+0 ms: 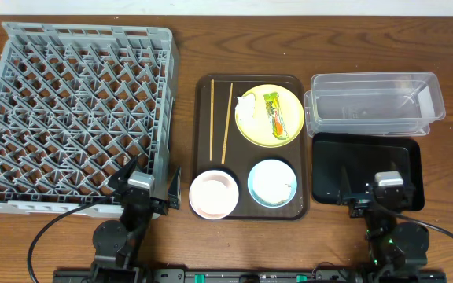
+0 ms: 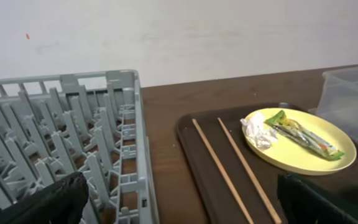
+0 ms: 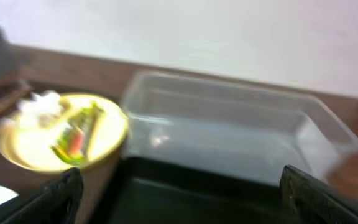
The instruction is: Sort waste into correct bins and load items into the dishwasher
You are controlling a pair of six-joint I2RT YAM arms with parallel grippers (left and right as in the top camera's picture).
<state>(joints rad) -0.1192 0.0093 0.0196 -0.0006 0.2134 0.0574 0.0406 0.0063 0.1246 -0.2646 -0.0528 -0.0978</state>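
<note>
The grey dish rack (image 1: 69, 110) fills the left. The yellow plate (image 1: 289, 130) on the brown serving tray holds the crumpled tissue (image 1: 245, 106) and the green-and-orange wrapper (image 1: 274, 114). Two chopsticks (image 1: 220, 118) lie left of it. The pinkish-white bowl (image 1: 214, 194) and the light blue bowl (image 1: 272, 182), with something white inside, sit at the tray's front. The clear tub (image 1: 376, 102) and the black tray (image 1: 360, 157) are at right. My left gripper (image 1: 149, 187) is open and empty by the rack's front right corner. My right gripper (image 1: 376, 185) is open and empty over the black tray's front edge. The white cup is out of view.
The brown serving tray (image 1: 242, 157) lies between the rack and the bins. In the left wrist view the rack wall (image 2: 135, 143) is close on the left and the chopsticks (image 2: 229, 174) lie ahead. The right wrist view is blurred; the clear tub (image 3: 229, 130) stands behind the black tray (image 3: 197, 193).
</note>
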